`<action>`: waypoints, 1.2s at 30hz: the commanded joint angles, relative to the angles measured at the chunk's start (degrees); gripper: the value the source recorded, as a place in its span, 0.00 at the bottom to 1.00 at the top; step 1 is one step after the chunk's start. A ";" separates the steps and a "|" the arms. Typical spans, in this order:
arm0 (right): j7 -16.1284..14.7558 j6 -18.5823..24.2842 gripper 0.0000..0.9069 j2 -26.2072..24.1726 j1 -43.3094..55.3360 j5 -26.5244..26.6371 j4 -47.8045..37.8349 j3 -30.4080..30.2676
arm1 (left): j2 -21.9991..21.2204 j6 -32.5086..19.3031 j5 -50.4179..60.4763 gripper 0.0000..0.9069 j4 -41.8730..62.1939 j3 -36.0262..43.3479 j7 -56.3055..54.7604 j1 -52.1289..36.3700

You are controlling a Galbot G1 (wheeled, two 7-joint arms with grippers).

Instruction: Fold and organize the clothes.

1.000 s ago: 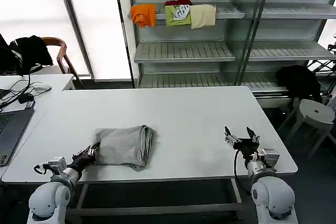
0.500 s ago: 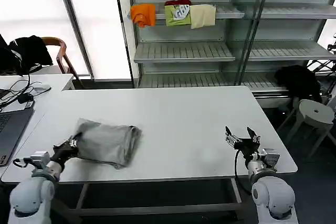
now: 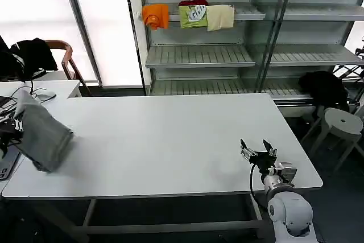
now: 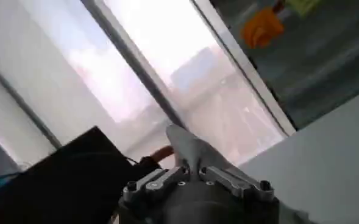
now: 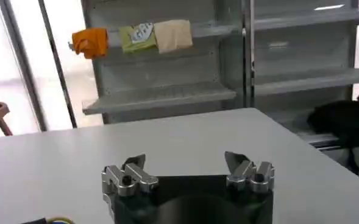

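At the far left edge of the head view, the folded grey shirt (image 3: 42,135) hangs in the air off the end of the white table (image 3: 170,140), tilted, with the left gripper (image 3: 14,124) clamped on its upper corner. It is lifted clear, I judge, so it can be flipped over and laid back on the table. The right gripper (image 3: 255,151) waits near the table's front right corner, fingers spread and holding nothing. Orange, green and cream garments (image 3: 187,15) sit on the shelf (image 3: 199,55) behind, and a laptop (image 3: 5,163) lies on the side desk below the shirt. Half a second ago the shirt lay on the table near the left front; a second ago it was nearer the middle. The right arm has barely shifted.

In the left wrist view, the left gripper (image 4: 197,176) is closed on a pointed fold of the shirt (image 4: 191,146), with the window behind.

In the right wrist view, the right gripper (image 5: 188,167) stands open over the bare table (image 5: 75,158), facing the shelf (image 5: 161,97).
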 commanded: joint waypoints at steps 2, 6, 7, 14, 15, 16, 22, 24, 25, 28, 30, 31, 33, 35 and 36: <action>-0.10 1.91 1.00 -0.39 -1.51 0.13 -1.54 0.84 | -9.28 -5.44 19.12 0.02 -8.93 7.00 2.63 5.81; -0.02 2.61 1.00 -0.64 -2.43 0.24 -2.22 1.60 | -20.05 -10.38 24.60 0.02 -6.03 13.83 -0.05 9.99; 0.02 2.77 1.00 -0.69 -2.70 0.28 -2.46 1.90 | -22.14 -11.20 25.39 0.02 -5.25 15.17 -1.44 10.66; 0.07 3.02 1.00 -1.37 -3.36 0.45 -2.63 2.96 | -27.18 -8.12 18.71 0.02 -6.27 23.81 -4.97 10.86; 0.06 2.98 1.00 -1.44 -3.31 0.50 -2.60 3.06 | -27.01 -7.36 18.00 0.02 -6.63 24.43 -5.44 10.41; 0.11 2.87 1.00 -1.52 -3.20 0.57 -2.48 3.18 | -26.64 -5.62 16.16 0.02 -7.22 25.20 -6.58 10.02; 0.17 2.45 1.00 -1.44 -2.95 0.41 -1.74 3.19 | -25.81 -3.09 6.05 0.02 -8.40 32.02 -11.14 7.45; 0.19 2.26 1.00 -1.36 -2.89 0.30 -1.54 3.18 | -26.02 -2.76 5.03 0.02 -7.82 35.02 -12.13 6.63; 0.16 2.09 1.00 -1.32 -2.85 0.24 -1.31 3.15 | -26.43 -2.68 3.96 0.03 -7.42 36.47 -12.90 5.92; 0.03 1.70 1.00 -1.27 -2.80 -0.06 -0.78 2.98 | -28.01 -1.28 0.47 0.03 -5.66 41.31 -14.69 3.25; -0.01 1.52 1.00 -1.17 -2.73 -0.31 -0.43 2.81 | -29.68 -0.75 -0.68 0.03 -3.86 44.52 -15.98 0.90; 0.00 1.43 1.00 -1.08 -2.68 -0.52 -0.28 2.71 | -30.25 -0.54 -1.17 0.03 -3.08 45.28 -16.35 0.55; 0.02 1.21 1.00 -0.86 -2.60 -0.94 0.05 2.45 | -32.68 0.59 -2.86 0.03 -0.85 48.21 -17.58 -1.65; 0.08 1.03 1.00 -0.71 -2.49 -1.42 0.22 2.07 | -34.95 0.70 -2.68 0.03 1.53 50.03 -18.39 -2.84; 0.08 0.98 1.00 -0.58 -2.42 -1.83 0.26 1.83 | -36.00 0.69 -2.43 0.04 2.99 50.67 -18.76 -3.35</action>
